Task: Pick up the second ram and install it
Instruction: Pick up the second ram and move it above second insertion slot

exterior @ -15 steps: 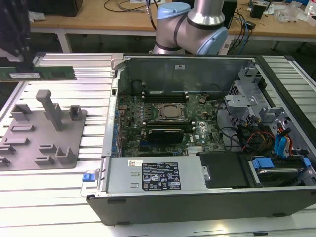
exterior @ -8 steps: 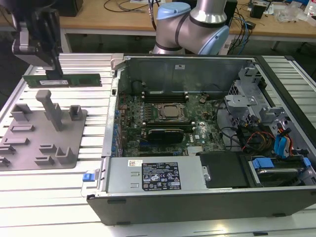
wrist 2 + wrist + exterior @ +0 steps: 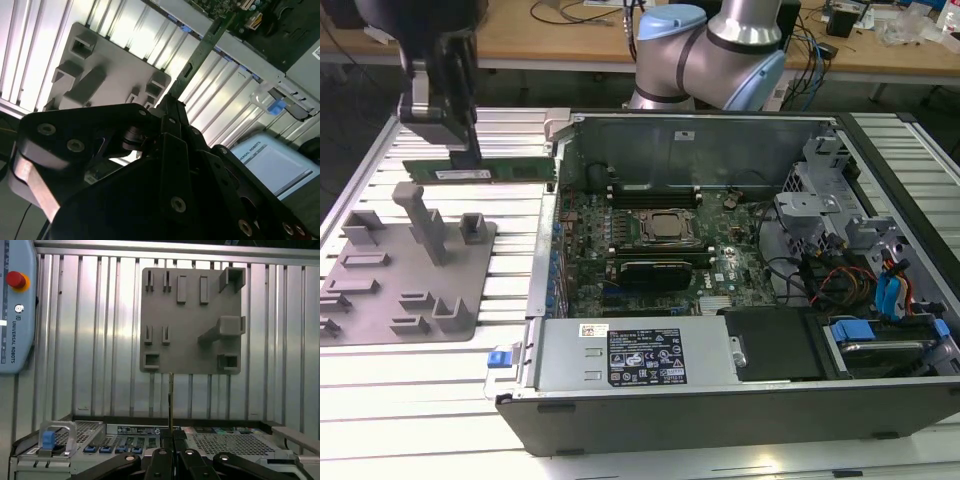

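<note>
The end effector (image 3: pixel 467 155) is pinched on the second ram (image 3: pixel 510 170), gripping the green stick near its middle and holding it level and on edge, raised off the ribbed metal surface (image 3: pixel 510 300). In the exterior view the stick hangs beyond the grey fixture plate (image 3: pixel 380 300), one end near the open computer case (image 3: pixel 720 410).

Shiny ribbed metal table (image 3: pixel 420 410), matt grey plastic fixture plate (image 3: pixel 382 300), smooth dark-green second ram (image 3: pixel 515 170), matt black pincer (image 3: pixel 467 160)
</note>
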Robot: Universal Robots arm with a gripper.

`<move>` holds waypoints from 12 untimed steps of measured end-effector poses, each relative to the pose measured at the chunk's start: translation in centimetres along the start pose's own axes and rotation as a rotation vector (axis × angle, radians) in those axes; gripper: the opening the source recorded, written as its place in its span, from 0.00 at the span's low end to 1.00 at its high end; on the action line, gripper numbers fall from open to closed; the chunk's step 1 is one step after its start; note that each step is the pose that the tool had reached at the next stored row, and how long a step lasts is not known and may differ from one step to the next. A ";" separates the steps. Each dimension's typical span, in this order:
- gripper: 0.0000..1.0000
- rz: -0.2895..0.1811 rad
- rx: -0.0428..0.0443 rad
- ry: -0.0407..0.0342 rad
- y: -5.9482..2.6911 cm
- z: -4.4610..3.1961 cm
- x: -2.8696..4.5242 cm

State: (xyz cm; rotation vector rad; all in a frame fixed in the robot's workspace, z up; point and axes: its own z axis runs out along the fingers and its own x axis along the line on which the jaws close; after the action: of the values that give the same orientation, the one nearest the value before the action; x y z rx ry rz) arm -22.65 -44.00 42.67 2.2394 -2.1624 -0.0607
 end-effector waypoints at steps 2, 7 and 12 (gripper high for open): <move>0.09 0.000 0.0000 0.0000 -0.70 0.09 0.02; 0.09 0.000 -0.0001 0.0000 -2.76 0.39 0.10; 0.09 0.000 0.0000 0.0000 -4.60 0.65 0.16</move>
State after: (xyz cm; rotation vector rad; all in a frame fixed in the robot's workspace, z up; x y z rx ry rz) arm -18.08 -43.99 41.80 2.2393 -2.1625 -0.0608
